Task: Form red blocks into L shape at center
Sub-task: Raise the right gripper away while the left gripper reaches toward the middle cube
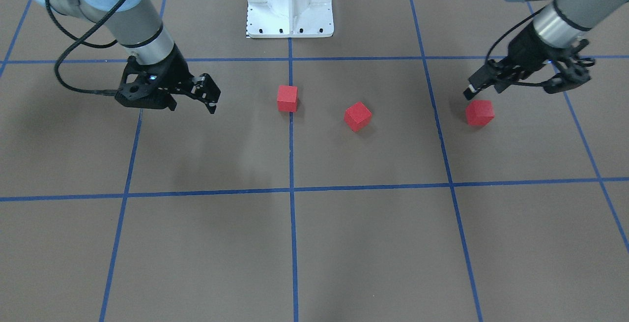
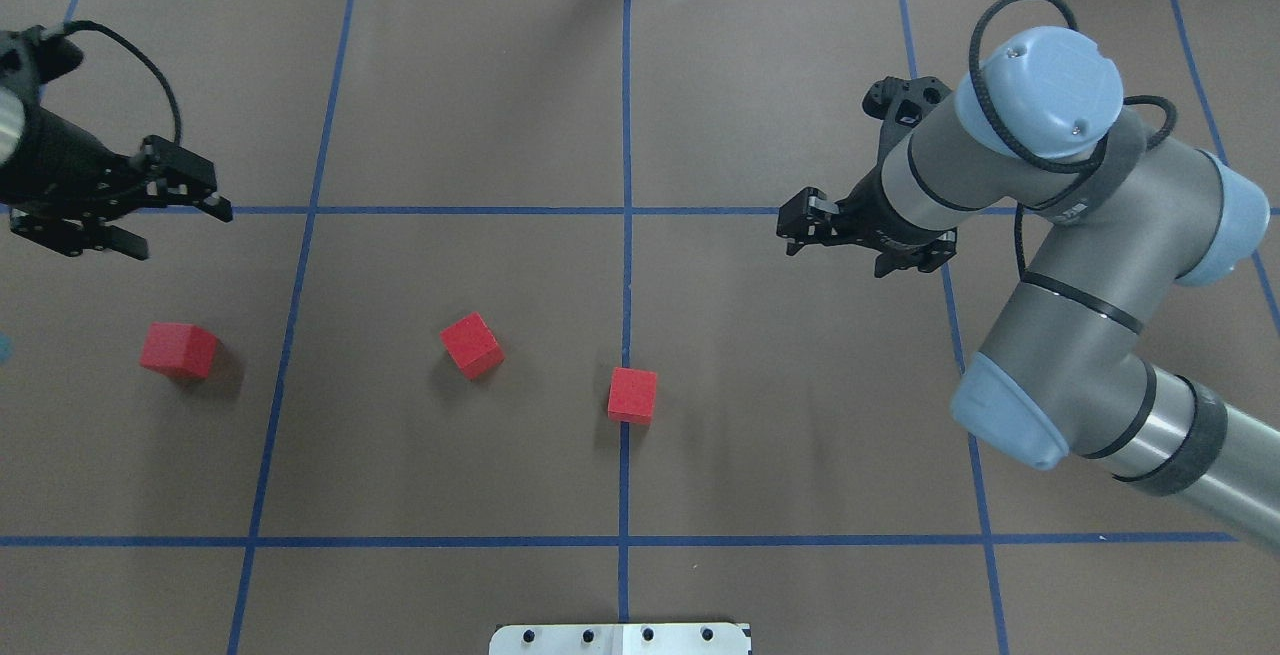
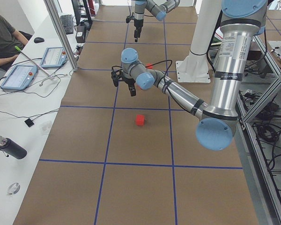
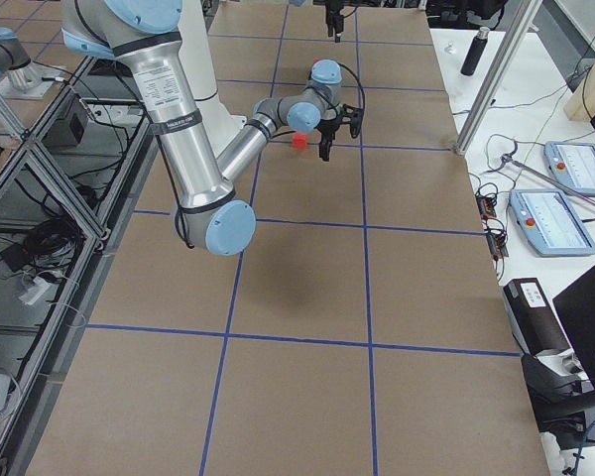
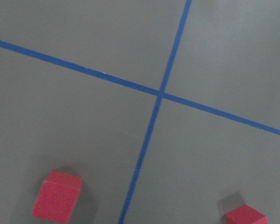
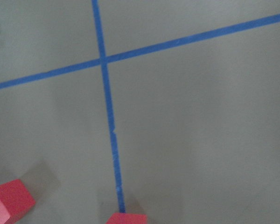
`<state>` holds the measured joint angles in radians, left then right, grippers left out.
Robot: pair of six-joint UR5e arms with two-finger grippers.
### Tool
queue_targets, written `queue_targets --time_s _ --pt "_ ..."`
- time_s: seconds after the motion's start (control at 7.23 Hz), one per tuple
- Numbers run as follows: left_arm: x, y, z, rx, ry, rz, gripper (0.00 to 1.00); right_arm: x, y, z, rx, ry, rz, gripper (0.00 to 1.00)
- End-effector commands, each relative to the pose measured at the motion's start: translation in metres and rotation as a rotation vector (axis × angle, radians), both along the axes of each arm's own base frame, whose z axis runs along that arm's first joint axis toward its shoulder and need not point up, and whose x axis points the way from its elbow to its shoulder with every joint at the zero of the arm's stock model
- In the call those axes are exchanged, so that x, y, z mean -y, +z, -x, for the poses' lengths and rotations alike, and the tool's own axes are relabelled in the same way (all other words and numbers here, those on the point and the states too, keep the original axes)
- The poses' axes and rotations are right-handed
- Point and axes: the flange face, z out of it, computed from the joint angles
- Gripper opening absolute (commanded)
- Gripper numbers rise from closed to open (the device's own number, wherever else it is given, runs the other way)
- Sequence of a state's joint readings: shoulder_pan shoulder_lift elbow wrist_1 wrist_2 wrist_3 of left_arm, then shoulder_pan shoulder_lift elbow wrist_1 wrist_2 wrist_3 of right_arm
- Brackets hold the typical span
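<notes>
Three red blocks lie apart on the brown surface. One [image 2: 632,395] [image 1: 287,98] sits on the middle blue tape line at the center [image 2: 626,315]. One [image 2: 471,345] [image 1: 357,116] lies turned, a little to its left. One [image 2: 178,350] [image 1: 479,112] lies far left, just below my left gripper [image 2: 180,232] [image 1: 516,88], which hovers open and empty. My right gripper [image 2: 840,245] [image 1: 191,105] hovers open and empty to the right of the center line, away from all the blocks. The left wrist view shows two blocks [image 5: 57,200] [image 5: 245,217]. The right wrist view shows two [image 6: 9,203] [image 6: 126,218].
The white robot base [image 1: 290,7] [image 2: 620,638] stands on the middle line at the table's near edge. Blue tape lines [image 2: 450,210] divide the surface into large squares. A seated operator [image 3: 2,37] and control tablets [image 3: 18,76] are beside the table.
</notes>
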<state>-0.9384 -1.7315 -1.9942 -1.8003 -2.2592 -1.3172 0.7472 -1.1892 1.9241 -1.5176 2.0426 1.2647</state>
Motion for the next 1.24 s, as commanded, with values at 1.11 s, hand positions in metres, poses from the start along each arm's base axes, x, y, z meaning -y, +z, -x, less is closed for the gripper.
queue_targets --time_s 1.11 --pt "-0.027 -0.062 -0.219 0.129 -0.089 0.228 1.00 0.027 0.152 -0.129 -0.139 -0.114 -0.012 1.00"
